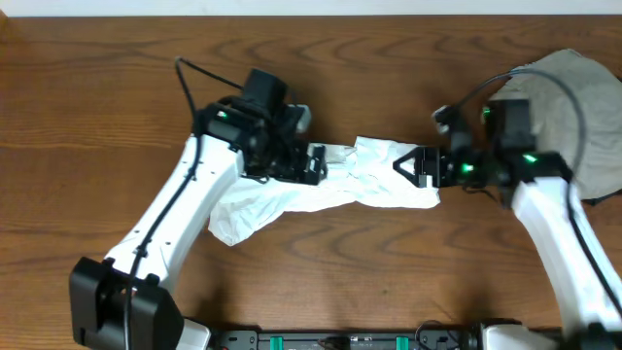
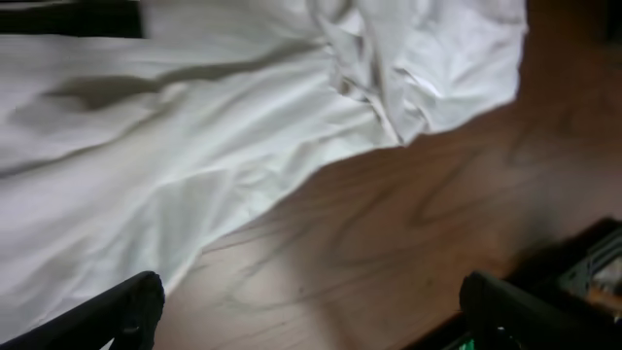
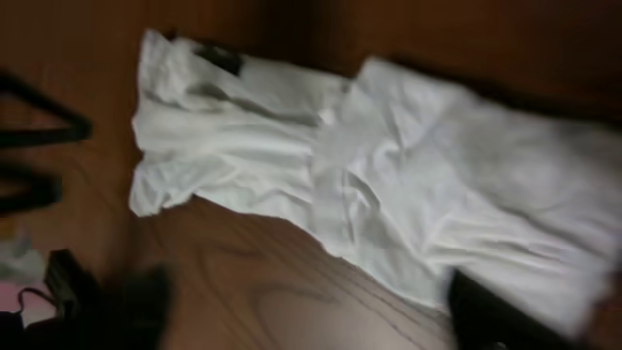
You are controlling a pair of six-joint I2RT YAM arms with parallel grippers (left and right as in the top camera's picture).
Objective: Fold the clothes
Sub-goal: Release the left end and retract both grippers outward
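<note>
Gaping wide, left gripper (image 2: pixel 311 297), right gripper (image 1: pixel 413 165) over white T-shirt (image 1: pixel 330 192) — grey-beige shirt (image 1: pixel 573 107) seen overhead only.

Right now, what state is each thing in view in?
white T-shirt, crumpled and partly folded, lying on the table between the grippers.
grey-beige garment, heaped at the table's far right edge.
left gripper, open, holding nothing.
right gripper, open, holding nothing.
</note>
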